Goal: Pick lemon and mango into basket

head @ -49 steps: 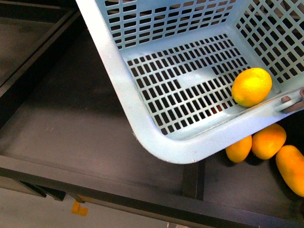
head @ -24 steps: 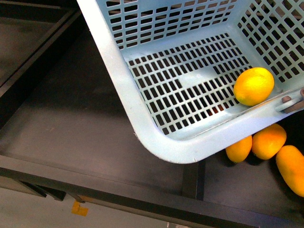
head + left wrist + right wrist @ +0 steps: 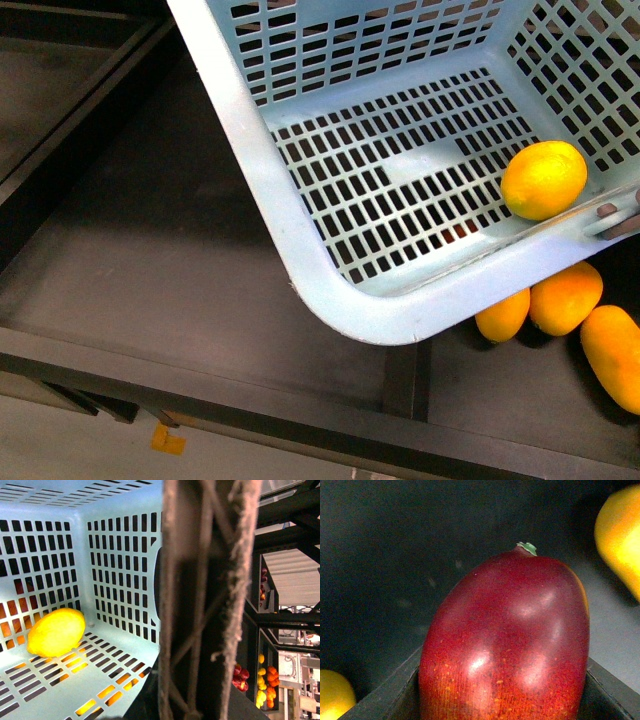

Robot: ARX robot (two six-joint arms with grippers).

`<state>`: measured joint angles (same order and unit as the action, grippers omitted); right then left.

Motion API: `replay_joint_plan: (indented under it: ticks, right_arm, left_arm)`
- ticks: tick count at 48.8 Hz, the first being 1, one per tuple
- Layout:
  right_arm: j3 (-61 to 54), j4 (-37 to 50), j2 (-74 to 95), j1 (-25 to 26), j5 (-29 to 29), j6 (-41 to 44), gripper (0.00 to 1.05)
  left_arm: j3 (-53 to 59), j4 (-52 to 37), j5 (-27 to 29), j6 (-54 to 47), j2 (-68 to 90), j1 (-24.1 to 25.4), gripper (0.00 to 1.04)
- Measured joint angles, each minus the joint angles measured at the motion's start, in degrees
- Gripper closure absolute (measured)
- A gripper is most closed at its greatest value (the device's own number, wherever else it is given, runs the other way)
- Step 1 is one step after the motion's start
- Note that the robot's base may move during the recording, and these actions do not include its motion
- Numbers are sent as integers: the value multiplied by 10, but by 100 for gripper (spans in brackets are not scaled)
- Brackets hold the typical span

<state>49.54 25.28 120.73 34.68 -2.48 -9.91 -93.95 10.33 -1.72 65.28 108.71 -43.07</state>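
Three long yellow-orange fruits [image 3: 565,297] are lying on the dark shelf [image 3: 150,270]. In the front view they are at about 5 o'clock from the light blue basket [image 3: 250,170], and two of them are peeking out from under its rim. The basket is tilting over the shelf. The lemon [image 3: 544,180] is lying inside it on the slotted floor, at about 3 o'clock, right by the side wall.

In the left wrist view we are looking into the basket, and the lemon [image 3: 56,632] is resting near a corner. A brown handle wrapped in rope [image 3: 210,595] is filling the middle, very close to the camera. The left gripper's own fingers are not showing plainly, so we cannot tell whether it is open or closed, or whether it is holding anything. Far behind, racks of red, yellow and orange fruit [image 3: 265,690] are showing.

In the right wrist view the dark red mango [image 3: 510,640] is filling most of the picture, with its green stem end pointing away from the camera. The right gripper [image 3: 502,685] is squeezing it, with a dark finger pressing on each side. One yellow fruit [image 3: 620,535] and another [image 3: 332,697] are lying nearby on the dark surface.
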Motion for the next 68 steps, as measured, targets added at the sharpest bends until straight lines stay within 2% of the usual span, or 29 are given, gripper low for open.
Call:
replay_joint_plan:
  ticks: [12, 22, 27, 32, 38, 44, 50, 52, 57, 61, 68]
  right_arm:
    - [-67, -38, -205, 22, -71, -25, 40]
    - [-107, -55, -362, -9, -83, -60, 40]
    - [-121, -54, -443, -71, -65, -88, 40]
    - [-117, -22, -462, -161, -2, -101, 40]
    - [-68, 3, -410, -274, 71, -106, 40]
    - [-6, 9, -351, -364, 100, -109, 40]
    - [28, 9, -315, -428, 139, -108, 40]
    - [29, 8, -313, -438, 153, -110, 40]
    - [25, 8, -315, -443, 171, -116, 19]
    - [11, 2, -330, -433, 182, -118, 7]
    - [-31, -38, -390, -390, 213, -103, 9]
  left_arm:
    - [0, 0, 1, 0, 0, 0, 100]
    - [0, 0, 0, 0, 0, 0, 100]
    - [0, 0, 1, 0, 0, 0, 100]
    - [0, 0, 0, 0, 0, 0, 100]
    - [0, 0, 0, 0, 0, 0, 100]
    - [0, 0, 0, 0, 0, 0, 100]
    - [0, 0, 2, 0, 0, 0, 100]
    - [0, 1, 3, 1, 0, 0, 100]
    - [0, 1, 3, 0, 1, 2, 100]
    - [0, 1, 2, -1, 1, 1, 100]
    - [0, 1, -4, 2, 2, 0, 100]
